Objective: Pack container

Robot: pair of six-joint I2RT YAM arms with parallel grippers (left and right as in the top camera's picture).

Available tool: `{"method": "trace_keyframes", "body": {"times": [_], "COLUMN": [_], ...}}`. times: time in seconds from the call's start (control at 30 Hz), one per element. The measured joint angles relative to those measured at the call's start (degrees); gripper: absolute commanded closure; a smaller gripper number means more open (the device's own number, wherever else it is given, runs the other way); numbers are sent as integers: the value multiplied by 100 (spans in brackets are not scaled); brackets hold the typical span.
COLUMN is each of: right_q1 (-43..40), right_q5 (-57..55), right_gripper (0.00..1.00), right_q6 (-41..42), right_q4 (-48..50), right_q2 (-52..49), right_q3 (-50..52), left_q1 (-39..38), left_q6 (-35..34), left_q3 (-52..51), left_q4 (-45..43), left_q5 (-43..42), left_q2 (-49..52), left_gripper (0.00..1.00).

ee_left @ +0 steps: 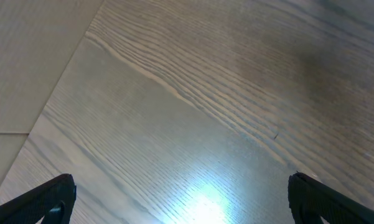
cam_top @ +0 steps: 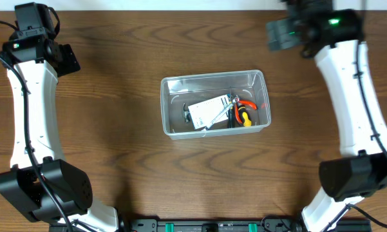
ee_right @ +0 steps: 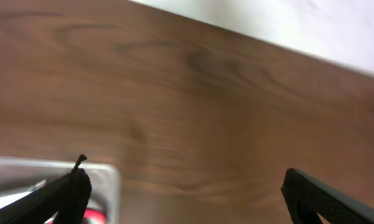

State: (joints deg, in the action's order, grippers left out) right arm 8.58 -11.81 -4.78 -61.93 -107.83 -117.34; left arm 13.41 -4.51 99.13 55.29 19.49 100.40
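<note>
Clear plastic rectangular container (cam_top: 212, 77) sits mid-table on the dark brown wooden table (cam_top: 129, 45). It holds a flat white packet (cam_top: 209, 111) and an orange-handled tool (cam_top: 245, 111) (overlapping, finer details unclear). Left gripper (ee_left: 180, 190), fingers spread wide and empty, hovers over bare wood well to the container's left. Right gripper (ee_right: 187, 186), likewise spread and empty, hangs near its far right corner.

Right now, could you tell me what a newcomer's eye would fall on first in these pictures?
The clear container in the middle of the dark wooden table catches the eye first, with a white packet and an orange-handled item lying inside it. The arms stand apart from it on either side, the left tool and the right tool both open and empty.
</note>
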Motion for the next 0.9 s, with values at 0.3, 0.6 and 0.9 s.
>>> {"method": "trace_keyframes", "body": {"times": [0.3,0.6,0.9], "right_q1": [-503,-503,-503], "right_q5": [28,44,46], "right_gripper": [1,1,1], "right_q6": [262,291,291], "right_q4": [-17,-39,-39], "right_q2": [0,0,0], "right_q3": [0,0,0], "left_q1": [0,0,0], "left_q6": [0,-2,0], "left_q3": [0,0,0], "left_q4": [0,-2,-2], "left_q5": [0,0,0], "left_q2": [0,0,0], "left_gripper": [2,2,2]}}
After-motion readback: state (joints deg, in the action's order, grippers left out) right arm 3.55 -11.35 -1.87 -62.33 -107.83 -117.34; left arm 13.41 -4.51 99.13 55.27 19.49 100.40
